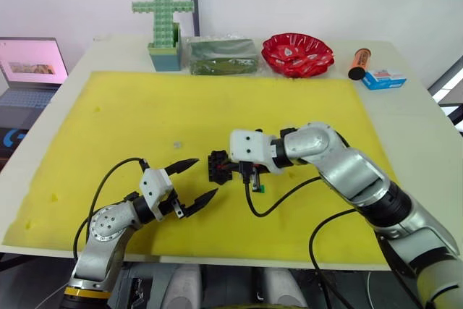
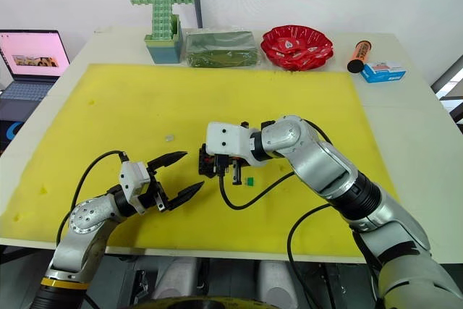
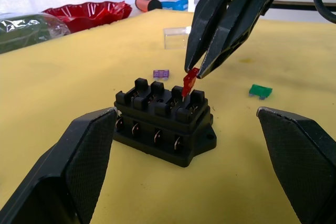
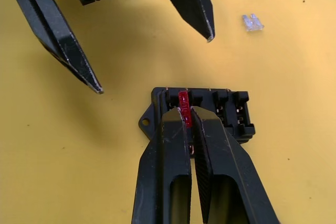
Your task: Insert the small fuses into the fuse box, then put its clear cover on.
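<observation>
1. One fuse, the red fuse, was pinched tight between the fingers of the right gripper, which had closed on it.
2. The red fuse sat right over an end slot of the fuse box, and its bottom edge looked like it was touching the slot. It was not pushed all the way in.
3. The fuse box lay on the yellow mat, near the middle, between the two grippers.
4. The left gripper waited just beside the box with its fingers spread wide and nothing in them.
5. The purple fuse and the green fuse lay flat on the mat near the box. The grey-white one lay on the mat too.
6. The clear cover rested on the mat further back, well apart from the box.
7. I think the step was putting in the first fuse. The other slots looked empty.
8. Next, the red fuse would need a straight push down into its slot. If it tipped, it could jam or make the little box slide.
</observation>
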